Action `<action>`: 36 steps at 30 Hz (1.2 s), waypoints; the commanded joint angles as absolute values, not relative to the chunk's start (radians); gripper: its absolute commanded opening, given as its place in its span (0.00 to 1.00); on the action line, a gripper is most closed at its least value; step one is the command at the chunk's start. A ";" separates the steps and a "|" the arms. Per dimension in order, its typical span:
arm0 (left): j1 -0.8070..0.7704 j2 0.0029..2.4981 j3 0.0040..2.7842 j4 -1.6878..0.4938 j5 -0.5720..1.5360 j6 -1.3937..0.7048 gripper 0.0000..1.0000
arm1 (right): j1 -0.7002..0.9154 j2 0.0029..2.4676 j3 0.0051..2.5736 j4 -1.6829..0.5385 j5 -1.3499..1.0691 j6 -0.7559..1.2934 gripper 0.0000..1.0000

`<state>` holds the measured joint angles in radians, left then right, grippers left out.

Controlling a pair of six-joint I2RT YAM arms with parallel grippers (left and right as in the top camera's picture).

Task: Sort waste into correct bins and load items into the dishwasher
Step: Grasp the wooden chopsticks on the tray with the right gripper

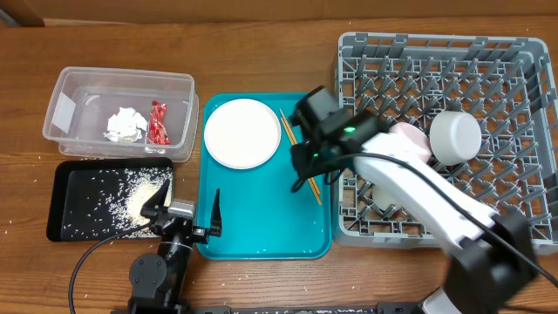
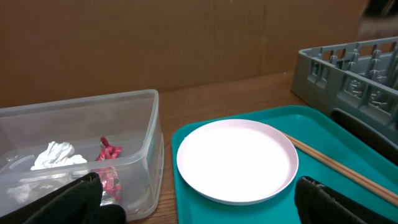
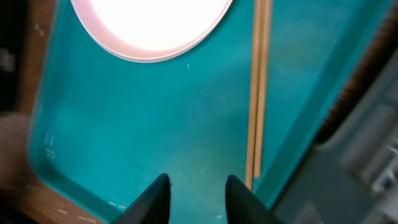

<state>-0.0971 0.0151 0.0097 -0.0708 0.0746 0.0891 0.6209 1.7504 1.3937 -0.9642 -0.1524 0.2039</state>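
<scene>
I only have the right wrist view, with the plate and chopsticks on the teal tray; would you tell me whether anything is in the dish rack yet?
Observer: Yes, a white bowl sits in the grey rack, near its middle.
Operator: Thank you. Where is the rubbish?
Observer: The red wrapper and the tissue wad lie side by side in the clear tub, left of the teal tray.
Operator: And on the left side?
Observer: The left gripper is open at the near table edge, one finger over the black tray, the other over the teal tray.
</scene>
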 commanded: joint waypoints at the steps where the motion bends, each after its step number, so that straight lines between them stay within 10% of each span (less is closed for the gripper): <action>1: -0.090 0.005 0.004 -0.072 0.068 0.098 1.00 | 0.627 1.866 1.375 -0.935 -0.097 0.191 0.26; 13: -0.090 0.005 0.004 -0.072 0.068 0.098 1.00 | 0.610 2.077 1.375 -0.852 0.005 0.182 0.27; 18: -0.090 0.005 0.004 -0.072 0.068 0.098 1.00 | 0.622 2.078 1.381 -0.877 -0.094 0.182 0.04; 36: -0.090 0.005 0.004 -0.072 0.068 0.098 1.00 | 0.391 1.784 1.472 -0.964 0.102 0.276 0.04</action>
